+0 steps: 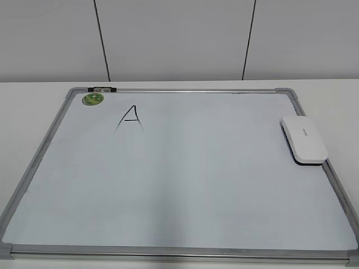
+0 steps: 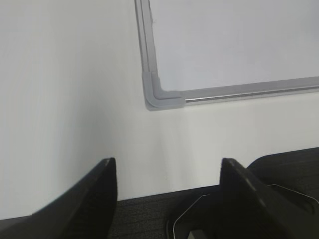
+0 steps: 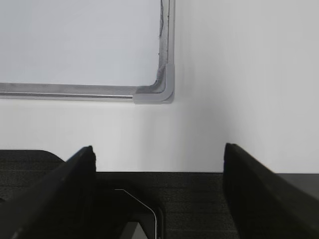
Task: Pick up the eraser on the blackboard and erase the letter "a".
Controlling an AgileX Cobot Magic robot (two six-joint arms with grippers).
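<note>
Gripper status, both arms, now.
Left gripper: open, holding nothing, over the table near a blackboard corner.
Right gripper: open, holding nothing, also short of the blackboard.

The white table (image 1: 33,95) carries the blackboard (image 1: 39,147), lying flat.

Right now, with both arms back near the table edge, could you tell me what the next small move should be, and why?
Probably send the right gripper forward toward the eraser. It lies untouched across the blackboard frame's right edge, on that arm's side, and both grippers stand open and empty short of the board's near corners. The only letter visible, an "A", is far left, so erasing comes later.
</note>
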